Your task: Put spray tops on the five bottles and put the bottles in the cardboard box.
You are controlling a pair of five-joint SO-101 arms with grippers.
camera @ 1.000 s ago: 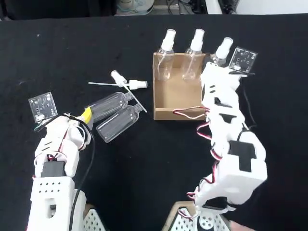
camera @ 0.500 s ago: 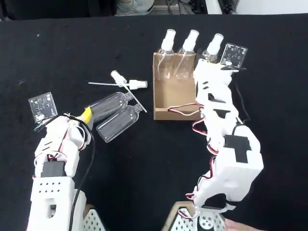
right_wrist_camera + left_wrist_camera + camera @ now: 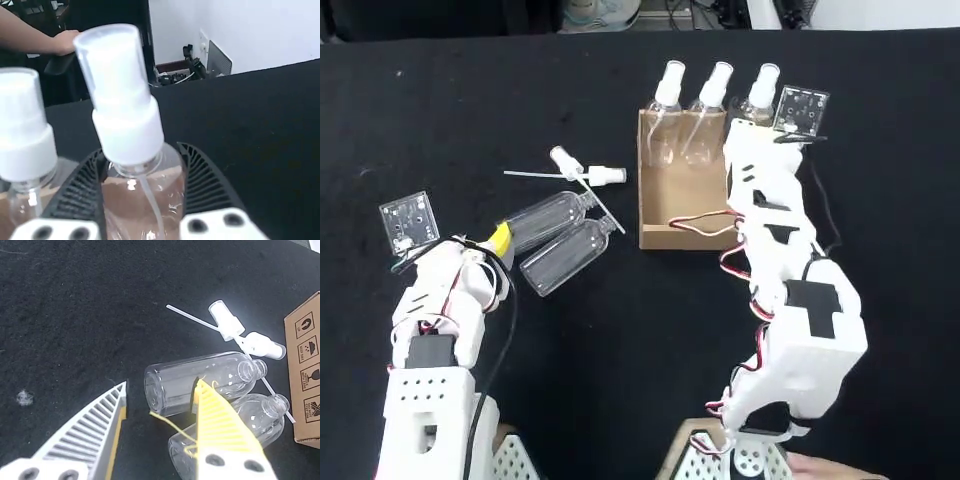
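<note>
Right claw clamped on third capped clear plastic bottle | shifted left, beside two others in brown cardboard box | left claw apart | two uncapped bottles remained

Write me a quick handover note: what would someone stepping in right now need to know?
Right pincer: shut on the third capped bottle, at the cardboard box's far side.
Left pincer: open, beside two uncapped bottles lying on the table.
Done: two capped bottles stand in the box.
Left: release the third, fit the two loose spray tops lying nearby, box both.
</note>
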